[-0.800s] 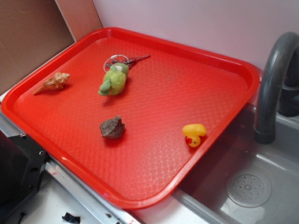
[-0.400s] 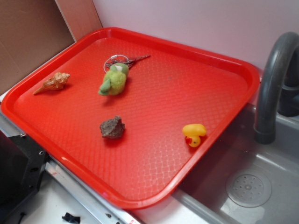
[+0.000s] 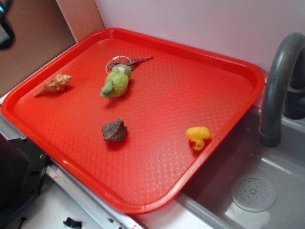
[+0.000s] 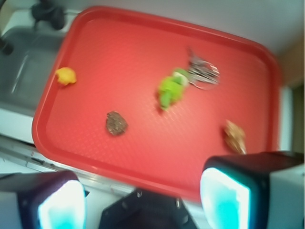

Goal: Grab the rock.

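Rock (image 4: 116, 123) well beyond open tool (image 4: 143, 200)

Rock (image 3: 114, 130): we record one small lump, dark grey-brown, rough and angular, with a pitted surface. It lies loose on the red tray (image 3: 228, 71), in the near-left part of it, resting flat and untouched. In our wrist view it shows blurred (image 4: 116, 123), roundish and speckled.
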Motion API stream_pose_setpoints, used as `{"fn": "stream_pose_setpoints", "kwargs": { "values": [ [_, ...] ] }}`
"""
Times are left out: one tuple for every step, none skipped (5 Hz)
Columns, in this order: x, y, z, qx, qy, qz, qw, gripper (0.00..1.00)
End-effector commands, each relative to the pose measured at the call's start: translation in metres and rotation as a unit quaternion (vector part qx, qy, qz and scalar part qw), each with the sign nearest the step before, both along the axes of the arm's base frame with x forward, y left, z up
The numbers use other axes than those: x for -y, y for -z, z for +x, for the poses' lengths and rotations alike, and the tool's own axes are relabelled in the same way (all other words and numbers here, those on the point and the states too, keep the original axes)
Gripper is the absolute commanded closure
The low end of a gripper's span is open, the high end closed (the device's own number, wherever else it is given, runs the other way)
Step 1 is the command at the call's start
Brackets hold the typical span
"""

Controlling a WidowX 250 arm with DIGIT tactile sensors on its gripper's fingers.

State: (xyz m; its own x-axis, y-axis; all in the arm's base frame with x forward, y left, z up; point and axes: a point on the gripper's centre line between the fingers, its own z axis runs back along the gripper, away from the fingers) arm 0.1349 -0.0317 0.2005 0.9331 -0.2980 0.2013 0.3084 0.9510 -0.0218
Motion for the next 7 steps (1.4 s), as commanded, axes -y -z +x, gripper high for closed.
{"fn": "stream_pose_setpoints", "kwargs": {
  "values": [
    [0.018,0.052,0.029,0.024,0.113,-0.019,0.993,0.00],
    [0.036,0.087,0.036,0.009,0.155,-0.011,0.988,0.00],
    [0.046,0.116,0.040,-0.011,0.179,-0.002,0.984,0.00],
    [0.054,0.138,0.041,-0.029,0.196,-0.006,0.980,0.00],
    [0.062,0.159,0.040,-0.054,0.206,0.023,0.977,0.00],
    [0.065,0.173,0.037,-0.071,0.213,0.039,0.974,0.00],
    [0.063,0.179,0.033,-0.079,0.212,0.056,0.972,0.00]
  ]
}}
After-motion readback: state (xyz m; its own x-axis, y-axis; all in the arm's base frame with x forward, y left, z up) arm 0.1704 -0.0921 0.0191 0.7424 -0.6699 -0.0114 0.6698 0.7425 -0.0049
